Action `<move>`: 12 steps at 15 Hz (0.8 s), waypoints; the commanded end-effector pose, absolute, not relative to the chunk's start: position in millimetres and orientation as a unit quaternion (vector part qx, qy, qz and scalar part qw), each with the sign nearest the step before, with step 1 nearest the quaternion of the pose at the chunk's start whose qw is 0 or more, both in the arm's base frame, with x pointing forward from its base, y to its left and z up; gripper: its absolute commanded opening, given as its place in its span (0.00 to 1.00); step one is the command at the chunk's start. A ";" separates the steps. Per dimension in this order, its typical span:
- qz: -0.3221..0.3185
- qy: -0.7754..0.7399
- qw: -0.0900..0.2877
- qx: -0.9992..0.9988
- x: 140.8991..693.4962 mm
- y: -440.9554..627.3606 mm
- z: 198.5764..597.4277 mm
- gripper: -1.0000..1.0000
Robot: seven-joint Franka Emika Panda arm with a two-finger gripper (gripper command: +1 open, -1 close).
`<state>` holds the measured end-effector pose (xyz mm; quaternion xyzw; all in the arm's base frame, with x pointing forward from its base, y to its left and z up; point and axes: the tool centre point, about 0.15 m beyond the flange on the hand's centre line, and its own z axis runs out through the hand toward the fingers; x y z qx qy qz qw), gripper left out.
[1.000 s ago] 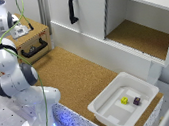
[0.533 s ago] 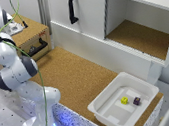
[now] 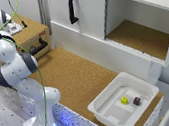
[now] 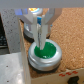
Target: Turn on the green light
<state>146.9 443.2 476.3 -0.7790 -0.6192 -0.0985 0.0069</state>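
The green light (image 4: pixel 46 51) is a round green-capped push-button with a silvery rim, and it fills the middle of the wrist view. My gripper (image 4: pixel 40 39) is shut, its white fingers (image 4: pixel 39 27) pressed together, with the tips at the edge of the green cap; I cannot tell whether they touch it. Another button (image 4: pixel 33 9) shows blurred behind the fingers. In the exterior view my gripper (image 3: pixel 12 28) hangs over the wooden box (image 3: pixel 30 36) at the exterior view's far left. The buttons are hidden there.
A white cabinet with a black handle (image 3: pixel 71 8) and an open compartment (image 3: pixel 141 36) stands at the back. A white bin (image 3: pixel 107 111) holds a yellow cube (image 3: pixel 124 100) and a dark cube (image 3: pixel 136 101). Cork (image 3: pixel 76 76) covers the table.
My hand has shifted slightly toward the exterior view's left over the wooden box. Nothing else has moved.
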 end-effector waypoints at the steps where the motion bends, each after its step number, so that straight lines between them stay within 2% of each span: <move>1: -0.050 -0.605 -0.053 -0.793 170.7 474.4 454.9 0.00; 6: -0.043 -0.603 -0.064 -0.794 175.1 466.1 441.6 0.00; 12: -0.091 -0.597 -0.009 -0.797 154.6 446.6 528.8 0.00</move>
